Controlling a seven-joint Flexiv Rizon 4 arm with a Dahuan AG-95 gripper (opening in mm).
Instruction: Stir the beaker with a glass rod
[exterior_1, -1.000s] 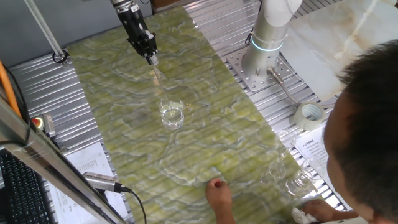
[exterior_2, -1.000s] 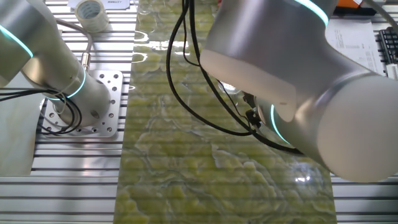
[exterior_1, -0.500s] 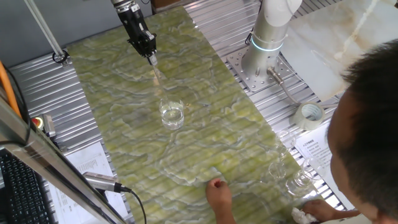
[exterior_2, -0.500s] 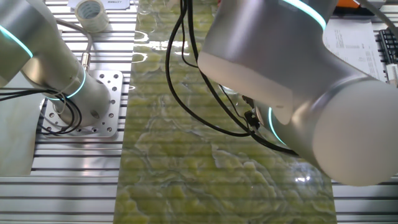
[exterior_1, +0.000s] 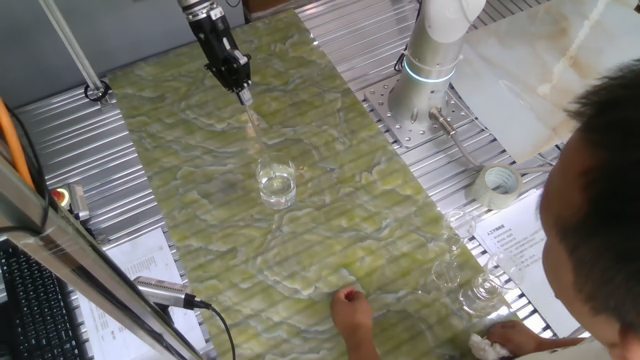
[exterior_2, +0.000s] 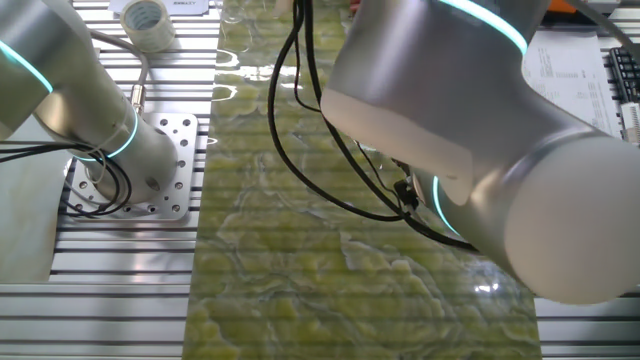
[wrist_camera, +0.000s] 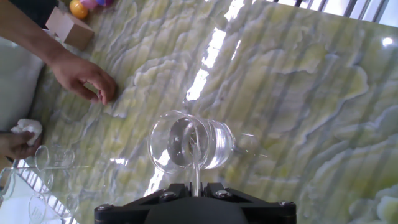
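Observation:
The beaker (exterior_1: 276, 183) is a short clear glass cylinder with liquid, standing on the green marbled mat. In the hand view the beaker (wrist_camera: 186, 144) lies just beyond my fingers. My gripper (exterior_1: 242, 95) hangs above the mat, up and to the left of the beaker, shut on the thin glass rod (exterior_1: 251, 116), which slants down toward the beaker. In the hand view the gripper (wrist_camera: 196, 186) pinches the rod (wrist_camera: 196, 165), whose tip points at the beaker's mouth. In the other fixed view the arm hides the beaker and rod.
A person's hand (exterior_1: 352, 305) rests on the mat's near end, also in the hand view (wrist_camera: 84, 79). Several small glass vessels (exterior_1: 470, 270) stand at the right. A tape roll (exterior_1: 497, 184) lies near the arm base (exterior_1: 420, 100). A small box (wrist_camera: 67, 28) sits far left.

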